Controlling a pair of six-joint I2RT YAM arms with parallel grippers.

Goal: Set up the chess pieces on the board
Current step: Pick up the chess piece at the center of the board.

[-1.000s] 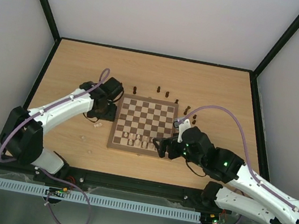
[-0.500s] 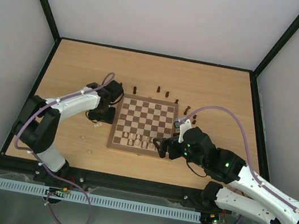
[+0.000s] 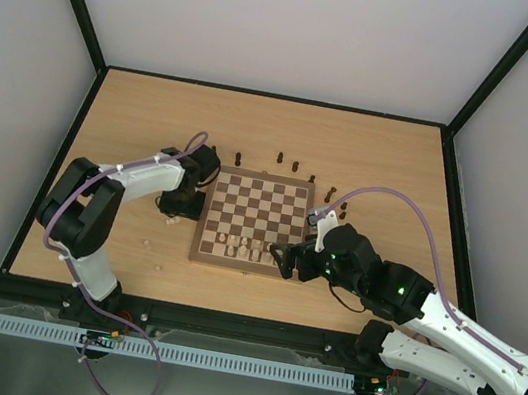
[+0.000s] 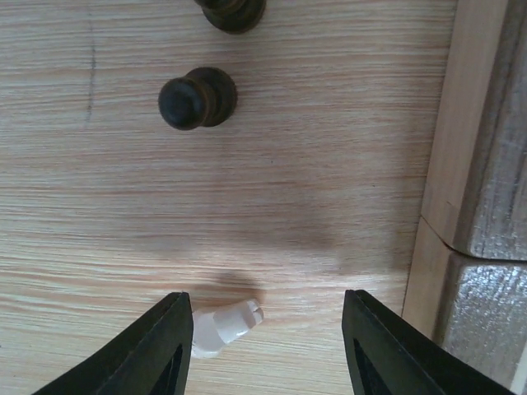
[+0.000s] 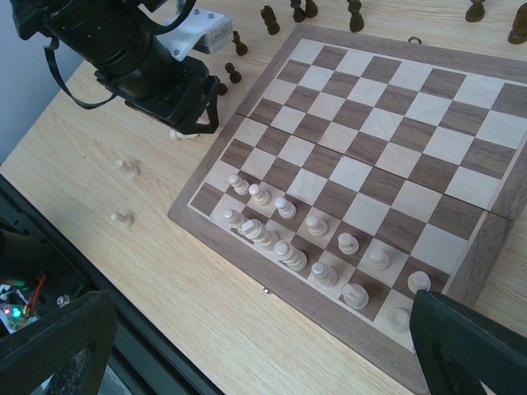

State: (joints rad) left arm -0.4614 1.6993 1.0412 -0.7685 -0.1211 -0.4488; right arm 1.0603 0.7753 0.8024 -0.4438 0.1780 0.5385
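So far, pale chess pieces [image 5: 284, 247] are stood in the two near rows of the board [image 3: 232, 264], mid-way across the tabletop [image 3: 402, 160], while dark pieces [image 3: 238, 159] are left off it towards the far edge. A toppled pale piece [image 4: 226, 325] is straddled, ungripped, by the part-open left tool [image 4: 268, 333]; the right tool [image 3: 282, 258] is spread wide, empty.

Pale wooden tabletop [image 3: 372, 155] between white walls [image 3: 294, 20].

Left arm [image 3: 136, 174] elbow drawn inward; left fingers [image 4: 171, 350] narrowed about toppled pale piece [image 4: 224, 326].
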